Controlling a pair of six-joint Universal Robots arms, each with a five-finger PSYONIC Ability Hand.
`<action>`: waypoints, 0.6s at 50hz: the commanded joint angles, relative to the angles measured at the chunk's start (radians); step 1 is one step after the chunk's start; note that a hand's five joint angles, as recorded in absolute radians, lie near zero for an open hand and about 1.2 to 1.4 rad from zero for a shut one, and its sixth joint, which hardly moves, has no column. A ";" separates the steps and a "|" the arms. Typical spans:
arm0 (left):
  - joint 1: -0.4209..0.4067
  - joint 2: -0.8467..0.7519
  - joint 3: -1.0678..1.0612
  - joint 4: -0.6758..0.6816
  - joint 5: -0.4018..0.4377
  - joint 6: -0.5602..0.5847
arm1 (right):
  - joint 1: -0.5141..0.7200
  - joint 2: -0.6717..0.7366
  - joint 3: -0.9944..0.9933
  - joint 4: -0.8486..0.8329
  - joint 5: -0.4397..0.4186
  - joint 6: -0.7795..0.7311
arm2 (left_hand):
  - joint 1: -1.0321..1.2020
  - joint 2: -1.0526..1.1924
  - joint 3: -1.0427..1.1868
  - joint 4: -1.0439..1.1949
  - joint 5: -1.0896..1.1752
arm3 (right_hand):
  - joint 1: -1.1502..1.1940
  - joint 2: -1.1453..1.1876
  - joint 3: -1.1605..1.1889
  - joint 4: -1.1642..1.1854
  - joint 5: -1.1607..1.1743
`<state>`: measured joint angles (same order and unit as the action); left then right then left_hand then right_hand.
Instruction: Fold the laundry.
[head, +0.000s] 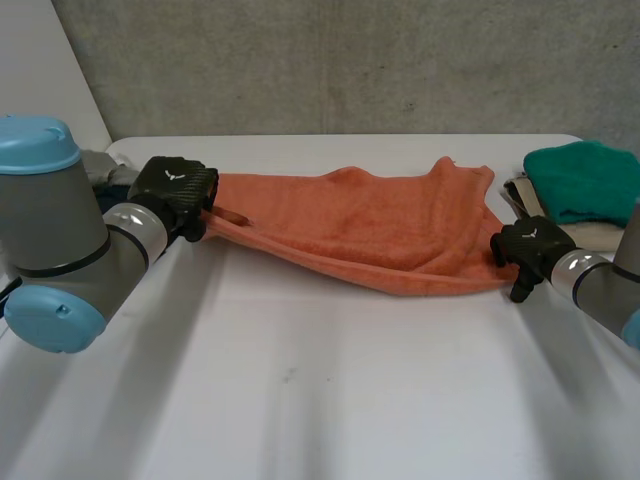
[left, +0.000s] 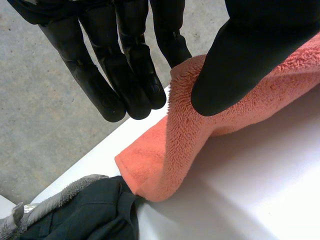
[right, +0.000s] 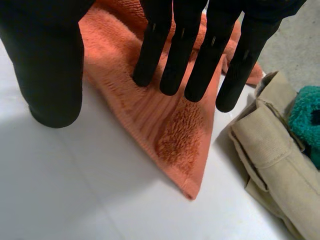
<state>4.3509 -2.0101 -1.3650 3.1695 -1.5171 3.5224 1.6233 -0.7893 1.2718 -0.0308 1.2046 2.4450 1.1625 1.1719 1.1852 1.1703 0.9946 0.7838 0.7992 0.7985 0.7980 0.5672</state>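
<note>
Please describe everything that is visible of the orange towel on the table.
The orange towel is fluffy terry cloth with a hemmed edge. It lies crumpled and loosely doubled across the white table, between both hands. The left hand pinches one end between thumb and a finger at the table's edge, beside a dark garment. The right hand is open, straight fingers over the other end's corner, near a beige cloth.

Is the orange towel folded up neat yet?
Not yet. The orange towel lies stretched long and rumpled across the table, one end at the left hand, the other at the right hand.
</note>
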 joint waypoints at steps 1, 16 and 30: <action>0.003 0.002 -0.002 0.000 0.000 -0.002 | 0.009 0.019 -0.037 -0.020 0.000 0.012 | 0.167 0.157 0.144 0.159 0.160 | 0.154 0.139 0.139 0.140 0.196; 0.012 0.005 0.000 -0.009 -0.002 -0.005 | 0.026 0.094 -0.172 -0.067 0.001 0.061 | 0.167 0.157 0.144 0.159 0.160 | 0.449 0.434 0.435 0.435 0.491; 0.013 0.086 -0.043 -0.268 -0.029 -0.013 | -0.072 -0.195 0.003 0.421 0.006 0.008 | 0.199 0.190 0.176 0.191 0.192 | 0.612 0.597 0.598 0.598 0.655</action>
<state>4.3629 -1.9759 -1.3749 3.0809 -1.5260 3.5098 1.6209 -0.8072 1.1522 0.0351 1.2075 2.5659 1.1626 1.1777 1.1875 1.1867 0.9983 1.1386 1.1799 1.1853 1.1943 0.9915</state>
